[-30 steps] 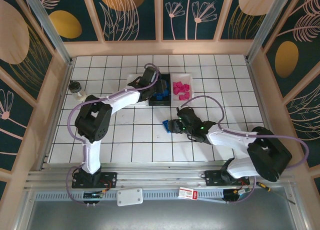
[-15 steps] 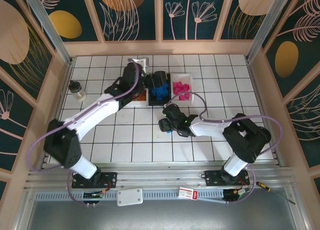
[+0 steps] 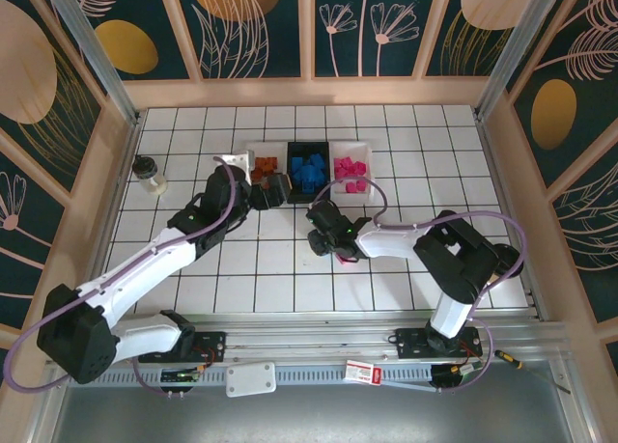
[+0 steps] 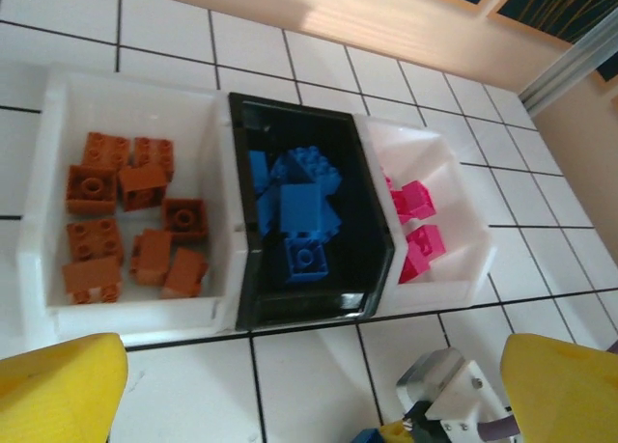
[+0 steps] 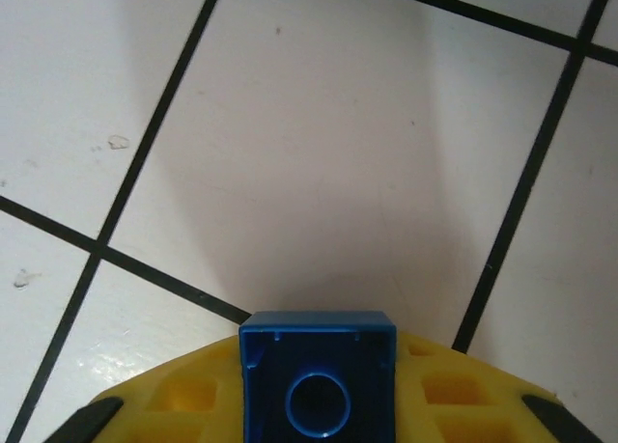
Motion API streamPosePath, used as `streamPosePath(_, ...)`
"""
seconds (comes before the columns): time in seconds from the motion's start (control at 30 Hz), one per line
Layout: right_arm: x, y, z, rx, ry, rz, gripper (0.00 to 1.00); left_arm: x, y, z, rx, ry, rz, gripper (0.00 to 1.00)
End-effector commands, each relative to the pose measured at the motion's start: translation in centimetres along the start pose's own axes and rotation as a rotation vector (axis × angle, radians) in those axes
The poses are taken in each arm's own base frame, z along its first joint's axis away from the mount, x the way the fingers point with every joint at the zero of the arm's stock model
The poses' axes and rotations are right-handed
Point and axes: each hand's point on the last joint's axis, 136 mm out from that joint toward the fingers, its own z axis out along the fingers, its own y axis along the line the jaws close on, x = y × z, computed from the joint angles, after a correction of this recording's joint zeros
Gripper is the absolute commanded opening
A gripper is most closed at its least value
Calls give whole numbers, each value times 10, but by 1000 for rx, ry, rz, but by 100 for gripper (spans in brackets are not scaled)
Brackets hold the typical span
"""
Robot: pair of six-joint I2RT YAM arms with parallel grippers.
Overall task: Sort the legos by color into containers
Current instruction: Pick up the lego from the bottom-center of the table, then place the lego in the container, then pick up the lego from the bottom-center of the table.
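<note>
Right wrist view is showing us the blue brick pinched at the very tips of the yellow fingers, hollow underside facing the camera. So the right gripper is clamping this one lego, carrying it over the middle of the table, on the near side of the trays.

We are judging that the hold is shallow. The brick is sitting at the fingertip edge, so a quick swing could be enough to twist it loose onto the tiles.

Its target, the black tray, is standing mid-row toward the far edge of the table and is already holding a heap of blue bricks. A brick released from too high could be bouncing off that heap and over the low wall, into the pink bricks on one side or the orange bricks on the other.

We are also watching the left gripper. Its fingers are spread wide with nothing between them, and it is hovering just in front of the trays, near the right gripper. If both arms are heading for the row together, they could be clipping each other or shoving a tray out of line.
</note>
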Motion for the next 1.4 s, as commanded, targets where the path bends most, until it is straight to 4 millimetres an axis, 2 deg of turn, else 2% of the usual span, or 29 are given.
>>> streamPosePath(0.0,-40,19,-28,-98,-122,23,22,3,17,-9,-58,-30,-13,99)
streamPosePath(0.03,-54,22,-39,-134,-166,40,21,7,22,-10,-68,-31,-16,98)
streamPosePath(0.13,-101,16,-66,-188,-300,100,19,21,34,-13,-87,-25,-30,98)
streamPosePath(0.2,-129,7,-72,-186,-358,126,18,32,40,-14,-92,-11,-37,99)
streamPosePath(0.3,-168,-4,-61,-164,-390,143,18,50,48,-11,-98,29,-57,98)
streamPosePath(0.37,-193,-12,-44,-135,-392,148,19,60,53,-9,-104,52,-70,98)
streamPosePath(0.57,-244,-34,4,-82,-384,188,24,69,55,-13,-94,65,-87,98)
streamPosePath(0.63,-258,-35,10,-90,-387,197,33,71,55,-13,-87,71,-86,99)
streamPosePath(0.7,-266,-33,13,-89,-385,197,51,73,56,-14,-88,77,-86,99)
streamPosePath(0.8,-267,-33,4,-93,-389,212,60,75,57,-14,-89,79,-85,98)
streamPosePath(0.9,-251,-29,-22,-113,-416,217,62,74,57,-15,-84,73,-85,99)
streamPosePath(1.0,-209,-26,-46,-117,-396,215,63,72,56,-15,-85,64,-84,98)
streamPosePath(1.07,-168,-25,-54,-95,-347,206,63,70,55,-15,-81,61,-81,98)
streamPosePath(1.23,-48,-33,-62,-5,-149,200,64,72,54,-10,-82,72,-75,99)
streamPosePath(1.33,10,-35,-62,26,-28,216,64,76,56,-5,-87,83,-74,98)
streamPosePath(1.37,24,-35,-61,38,-1,216,63,77,56,-3,-86,87,-75,99)
